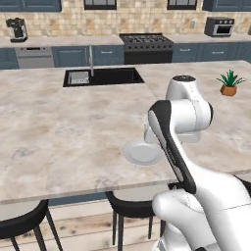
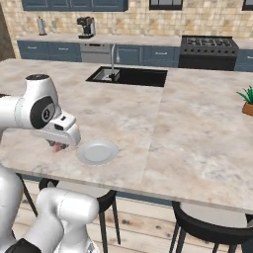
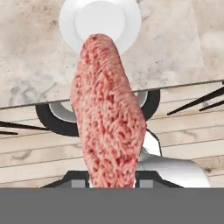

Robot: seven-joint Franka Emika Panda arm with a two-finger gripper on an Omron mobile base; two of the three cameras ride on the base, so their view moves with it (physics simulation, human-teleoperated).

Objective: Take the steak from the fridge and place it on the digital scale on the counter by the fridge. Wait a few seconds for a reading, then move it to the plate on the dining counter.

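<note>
My gripper (image 2: 58,144) is shut on the steak (image 3: 109,113), a reddish-pink slab that hangs from the jaws and hides the fingertips in the hand view. In the right base view a pink bit of the steak (image 2: 58,147) shows under the hand. The white plate (image 2: 97,151) (image 1: 142,153) (image 3: 99,22) lies on the dining counter (image 1: 59,127) (image 2: 197,128) near its front edge. The gripper hovers over that front edge, just beside the plate and short of it. The fridge and the digital scale are out of view.
A black sink (image 1: 105,77) (image 2: 129,76) with a chrome tap is set into the far side of the counter. A potted plant (image 1: 229,83) (image 2: 247,101) stands at the right. Black stools (image 1: 22,220) (image 2: 212,222) stand under the front edge. A stove (image 1: 146,46) lines the back wall.
</note>
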